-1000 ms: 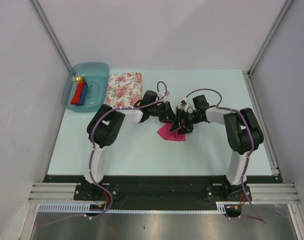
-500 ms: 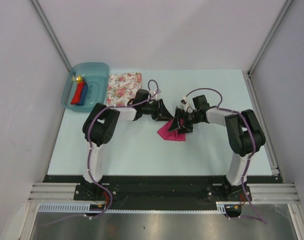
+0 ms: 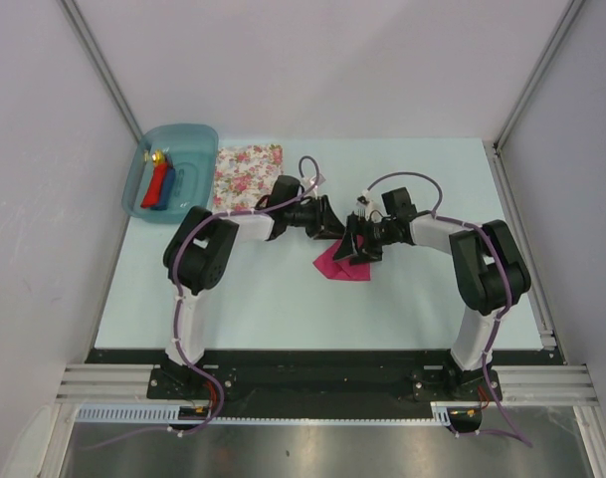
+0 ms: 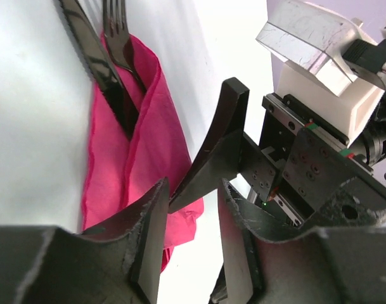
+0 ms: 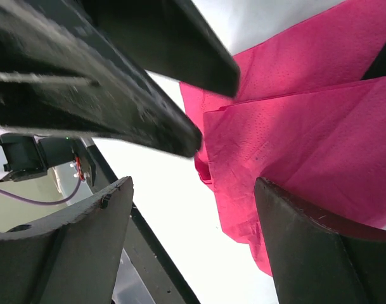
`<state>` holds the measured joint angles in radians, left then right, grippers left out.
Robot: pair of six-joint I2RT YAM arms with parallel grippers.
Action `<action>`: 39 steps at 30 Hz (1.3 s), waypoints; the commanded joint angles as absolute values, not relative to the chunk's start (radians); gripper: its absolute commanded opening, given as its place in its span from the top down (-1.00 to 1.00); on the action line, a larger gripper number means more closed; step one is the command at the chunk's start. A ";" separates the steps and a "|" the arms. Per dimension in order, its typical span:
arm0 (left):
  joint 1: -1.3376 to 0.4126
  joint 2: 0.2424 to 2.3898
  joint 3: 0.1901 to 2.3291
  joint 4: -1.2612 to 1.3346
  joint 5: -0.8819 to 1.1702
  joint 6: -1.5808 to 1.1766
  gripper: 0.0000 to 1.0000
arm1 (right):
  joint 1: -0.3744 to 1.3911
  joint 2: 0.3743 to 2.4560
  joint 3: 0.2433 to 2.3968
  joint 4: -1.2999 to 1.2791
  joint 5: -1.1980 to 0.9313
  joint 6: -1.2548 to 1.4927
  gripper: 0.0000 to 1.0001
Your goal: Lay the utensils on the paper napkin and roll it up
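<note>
- Pale blue table (image 3: pixel 283 299) holds the magenta paper napkin (image 4: pixel 116 164), loosely folded around the dark fork (image 4: pixel 120 38) and knife (image 4: pixel 97 63).
- left gripper (image 3: pixel 330 224): fingers apart, gripping nothing.
- right gripper (image 3: pixel 357 247): fingers spread wide over the paper napkin, seemingly not touching.

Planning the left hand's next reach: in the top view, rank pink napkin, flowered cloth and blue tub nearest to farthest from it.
From the left hand:
1. Pink napkin, right beside it.
2. Flowered cloth, farther back and left.
3. Blue tub, far left corner.
</note>
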<state>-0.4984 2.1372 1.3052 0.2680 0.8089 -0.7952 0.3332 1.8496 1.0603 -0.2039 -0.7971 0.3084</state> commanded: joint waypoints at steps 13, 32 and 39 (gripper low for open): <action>-0.531 2.051 1.224 0.241 0.818 -0.756 0.08 | 0.342 1.853 1.043 -0.175 -0.795 0.275 -0.63; -0.500 2.000 1.160 0.104 0.729 -0.680 0.03 | 0.344 1.844 1.040 -0.170 -0.807 0.279 -0.61; -0.511 2.036 1.193 0.087 0.723 -0.684 0.14 | 0.342 1.839 1.042 -0.173 -0.811 0.276 -0.59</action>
<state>-0.4976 2.0216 1.1477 0.0959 0.7334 -0.6987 0.3386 1.8503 1.0405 -0.1959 -0.7948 0.2913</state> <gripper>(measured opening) 0.439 0.798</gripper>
